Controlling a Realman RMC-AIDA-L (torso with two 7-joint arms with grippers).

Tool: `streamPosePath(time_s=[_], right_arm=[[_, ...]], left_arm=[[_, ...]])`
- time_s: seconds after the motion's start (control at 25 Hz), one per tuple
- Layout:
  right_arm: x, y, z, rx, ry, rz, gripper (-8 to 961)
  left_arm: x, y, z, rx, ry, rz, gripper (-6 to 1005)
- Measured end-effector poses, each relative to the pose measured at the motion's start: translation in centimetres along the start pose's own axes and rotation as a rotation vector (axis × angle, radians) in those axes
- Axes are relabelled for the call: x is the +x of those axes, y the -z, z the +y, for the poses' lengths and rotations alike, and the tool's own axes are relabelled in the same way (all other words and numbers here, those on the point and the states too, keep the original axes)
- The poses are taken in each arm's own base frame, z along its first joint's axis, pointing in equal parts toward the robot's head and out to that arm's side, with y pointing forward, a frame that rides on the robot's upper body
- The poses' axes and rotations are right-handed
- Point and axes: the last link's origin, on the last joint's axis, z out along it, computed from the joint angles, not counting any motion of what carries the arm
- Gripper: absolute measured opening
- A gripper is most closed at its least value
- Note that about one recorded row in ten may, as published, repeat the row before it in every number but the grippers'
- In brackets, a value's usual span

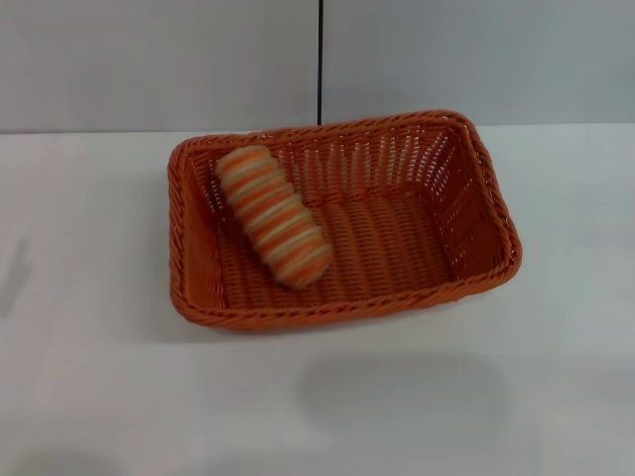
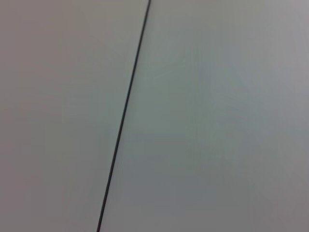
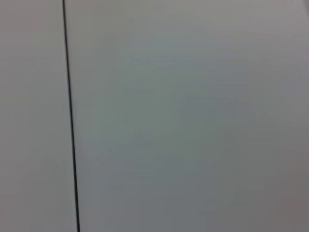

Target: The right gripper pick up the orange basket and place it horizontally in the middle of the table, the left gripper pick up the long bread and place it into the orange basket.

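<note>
The orange basket (image 1: pixel 466 248) lies lengthwise across the middle of the white table (image 1: pixel 89 377) in the head view, its long side toward me. Inside it, in the left half, rests the long bread (image 1: pixel 273 214), striped orange and cream, lying at a slant with one end up against the back-left wall. Neither gripper nor any arm shows in the head view. Both wrist views show only a pale wall with a thin dark seam (image 2: pixel 124 111) (image 3: pixel 70 116).
A grey wall stands behind the table with a vertical dark seam (image 1: pixel 320 59) above the basket. Bare tabletop lies in front of the basket and on both sides.
</note>
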Motion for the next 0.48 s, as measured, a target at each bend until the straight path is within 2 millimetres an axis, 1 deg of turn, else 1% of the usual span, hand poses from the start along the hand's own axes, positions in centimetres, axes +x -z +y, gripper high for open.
streamPosePath(time_s=[0.2,0.32,0.48], right_arm=[[0.0,0.6,0.8,0.028,-0.016,-0.046,522],[0.4,1.0,1.6,0.025,-0.035,-0.045,522],[1.5,2.1,2.9,0.005,-0.091,-0.027,522]], left_arm=[[-0.3,-0.6,0.2,-0.003,0.004,0.004,827],[-0.2,-0.7,0.1,-0.014,0.0,0.001,827],[-0.2,-0.4,-0.3,0.01,-0.025,-0.006,827]])
